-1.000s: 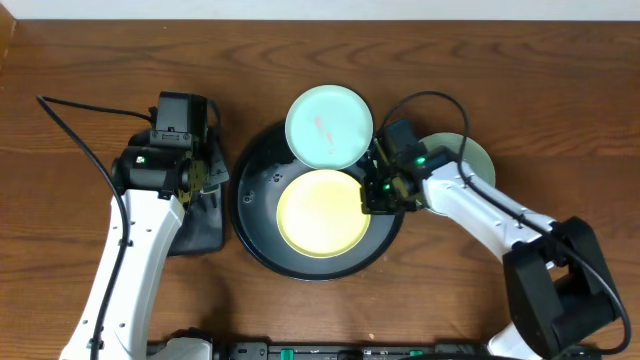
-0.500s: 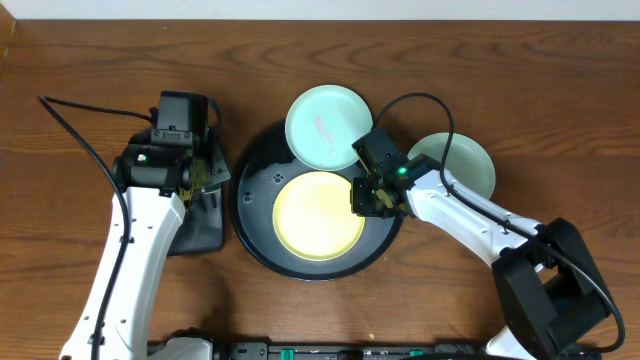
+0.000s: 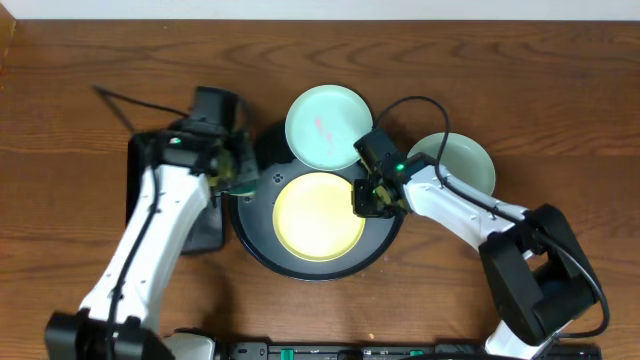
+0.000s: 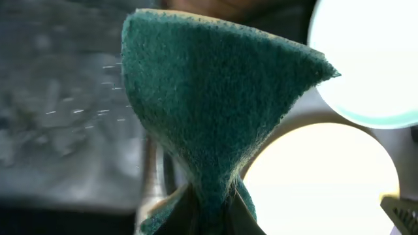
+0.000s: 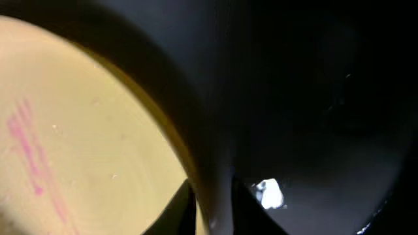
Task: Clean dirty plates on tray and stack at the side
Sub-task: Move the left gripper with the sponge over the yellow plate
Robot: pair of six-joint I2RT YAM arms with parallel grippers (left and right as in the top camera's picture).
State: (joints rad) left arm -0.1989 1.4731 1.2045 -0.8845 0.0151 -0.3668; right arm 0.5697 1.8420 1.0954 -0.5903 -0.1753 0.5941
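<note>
Left pincer [image 3: 238, 172] is clenched on a green sponge [image 4: 209, 111]. You see its arm rise from the lower left and bend right, with the wrist over the left rim of the tray [image 3: 258, 250]. Right pincer [image 3: 366, 197] is closing on the right rim of the yellow plate [image 3: 315, 215] at tray centre, its arm reaching in from the lower right. One mint plate [image 3: 328, 125] overlaps the tray's upper rim. You find the other mint plate [image 3: 468, 165] off the tray, right of centre.
</note>
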